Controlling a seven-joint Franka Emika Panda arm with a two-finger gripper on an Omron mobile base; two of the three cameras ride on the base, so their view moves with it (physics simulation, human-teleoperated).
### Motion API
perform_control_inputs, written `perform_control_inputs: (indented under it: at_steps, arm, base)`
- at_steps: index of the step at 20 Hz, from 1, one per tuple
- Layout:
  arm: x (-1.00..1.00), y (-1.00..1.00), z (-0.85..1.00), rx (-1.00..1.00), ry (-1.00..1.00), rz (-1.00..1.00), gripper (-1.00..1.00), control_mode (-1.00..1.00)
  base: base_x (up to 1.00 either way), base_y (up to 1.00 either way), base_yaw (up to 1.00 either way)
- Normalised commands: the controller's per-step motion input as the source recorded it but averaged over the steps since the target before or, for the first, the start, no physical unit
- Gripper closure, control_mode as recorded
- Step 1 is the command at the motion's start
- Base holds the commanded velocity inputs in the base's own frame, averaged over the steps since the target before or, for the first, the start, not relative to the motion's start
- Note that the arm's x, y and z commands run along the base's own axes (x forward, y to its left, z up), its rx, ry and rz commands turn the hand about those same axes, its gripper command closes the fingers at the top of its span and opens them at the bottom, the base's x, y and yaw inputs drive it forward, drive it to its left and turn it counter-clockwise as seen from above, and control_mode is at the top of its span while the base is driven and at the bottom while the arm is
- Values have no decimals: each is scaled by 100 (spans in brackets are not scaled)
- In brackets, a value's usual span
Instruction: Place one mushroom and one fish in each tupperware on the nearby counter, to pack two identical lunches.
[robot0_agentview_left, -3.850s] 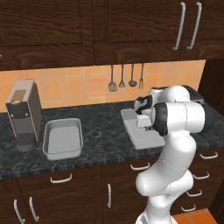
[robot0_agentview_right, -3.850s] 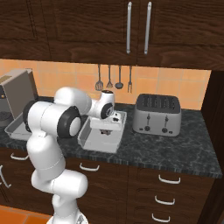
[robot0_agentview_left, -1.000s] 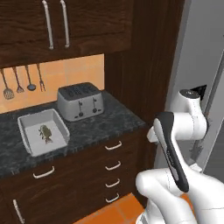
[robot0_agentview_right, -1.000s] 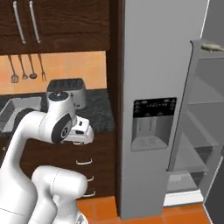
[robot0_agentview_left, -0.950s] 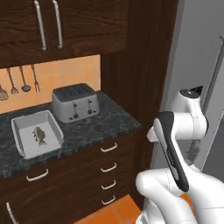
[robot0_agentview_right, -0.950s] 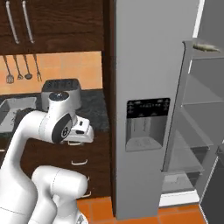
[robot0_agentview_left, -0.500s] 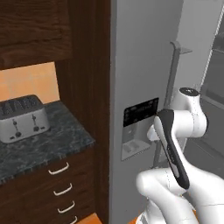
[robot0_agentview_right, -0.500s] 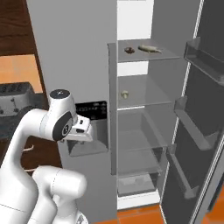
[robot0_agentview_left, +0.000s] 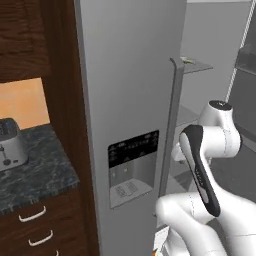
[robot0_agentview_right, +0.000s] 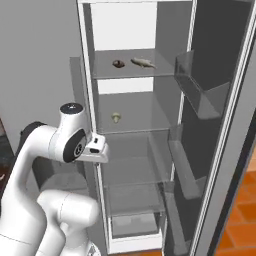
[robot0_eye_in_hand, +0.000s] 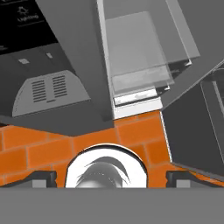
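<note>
The word "Lighting" stands on the black dispenser panel (robot0_eye_in_hand: 24, 26) of the fridge door (robot0_agentview_left: 130, 90)

On the top glass shelf (robot0_agentview_right: 131, 71) of the open grey fridge we see a small dark reddish-brown mushroom (robot0_agentview_right: 118, 63) lying left of a pale elongated fish (robot0_agentview_right: 143, 62), near each other but apart. One shelf down (robot0_agentview_right: 135, 118), a small pale stemmed lump (robot0_agentview_right: 116, 117) sits alone toward the left. On the dark speckled stone counter (robot0_agentview_left: 37, 172) at the left, a silver toaster (robot0_agentview_left: 9, 143) stands at the far edge.
</note>
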Motion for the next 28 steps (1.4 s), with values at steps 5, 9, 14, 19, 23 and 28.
perform_control_inputs:
  at_steps: [5, 9, 14, 19, 23, 28]
  arm:
    - [0, 0, 0, 0, 0, 0, -100, 100]
    - [0, 0, 0, 0, 0, 0, -100, 100]
    - [0, 0, 0, 0, 0, 0, -100, 100]
    - [0, 0, 0, 0, 0, 0, -100, 100]
    - [0, 0, 0, 0, 0, 0, -100, 100]
    - [0, 0, 0, 0, 0, 0, -100, 100]
  base:
    - [21, -32, 37]
    - [0, -46, 13]
    - [2, -45, 4]
    - [15, -36, 8]
    - [19, -52, 12]
    - [11, -29, 8]
